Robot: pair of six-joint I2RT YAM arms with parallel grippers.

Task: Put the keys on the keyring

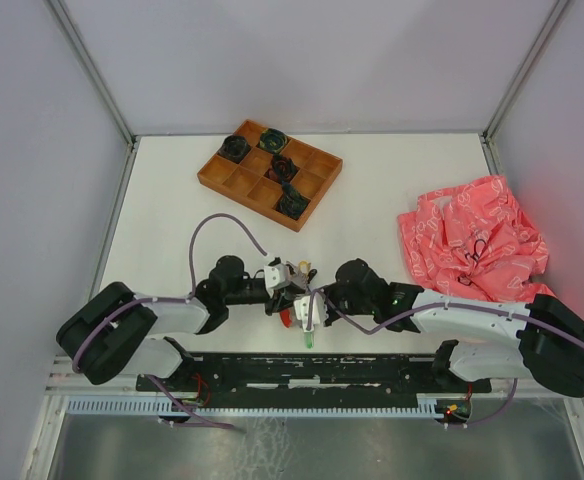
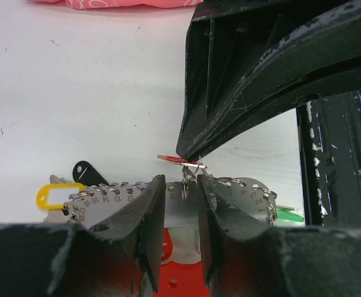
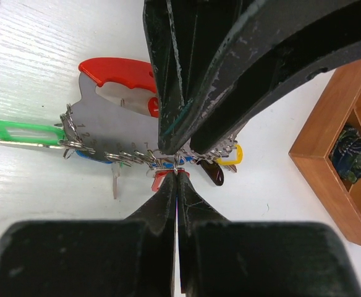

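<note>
- The keyring (image 3: 112, 124) is a grey numbered plate with a red grip at its 12 o'clock in the right wrist view. It lies at about 6 o'clock on the worktop (image 1: 392, 180), between the two arms.
- The right hand (image 3: 177, 176) is pressed fully closed. It pinches the red-tagged key (image 2: 174, 159) by its small wire ring, right at the plate's edge with its row of loops.
- The left hand (image 2: 180, 184) is part-way open, its fingers parted over the plate. Nothing shows clamped between them, so the plate looks unsupported.
- Other keys sit along that edge: a green-tagged key (image 3: 20, 130) at 9 o'clock and a yellow-tagged key (image 3: 233, 156) at 3 o'clock.
- The step in hand is probably seating the red-tagged key's ring on a free loop.
- To do it well:
  - Steady the plate first, or it may slide under the push.
  - Bring the ring squarely onto one loop, clear of its neighbours.
  - Let go only once the ring hangs by itself.
</note>
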